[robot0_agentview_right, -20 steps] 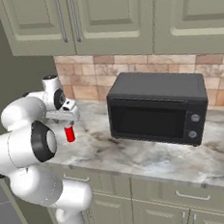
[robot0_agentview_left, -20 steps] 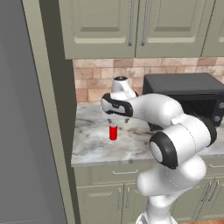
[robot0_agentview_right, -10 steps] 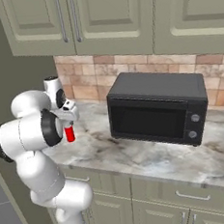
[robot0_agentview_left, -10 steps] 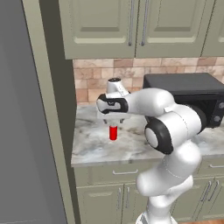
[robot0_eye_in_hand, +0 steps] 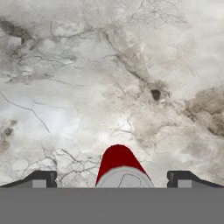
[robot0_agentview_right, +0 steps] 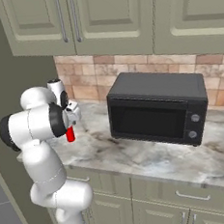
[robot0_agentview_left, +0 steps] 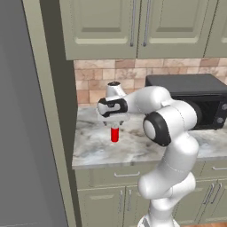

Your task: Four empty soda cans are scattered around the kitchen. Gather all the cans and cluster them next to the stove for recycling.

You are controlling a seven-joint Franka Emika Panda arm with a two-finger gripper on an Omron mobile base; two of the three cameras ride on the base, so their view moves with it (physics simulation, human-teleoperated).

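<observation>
We look straight down on a red soda can (robot0_eye_in_hand: pixel 120 168) standing upright on the grey-veined marble surface (robot0_eye_in_hand: pixel 109 78); our gripper (robot0_eye_in_hand: pixel 114 178) is spread wide, one dark fingertip (robot0_eye_in_hand: pixel 40 178) on either side of the can, neither touching it

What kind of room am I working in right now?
A home kitchen, rendered: sage-green cabinets above a marble counter, a black microwave against a brick-tile wall, and a red soda can upright on the counter.
</observation>
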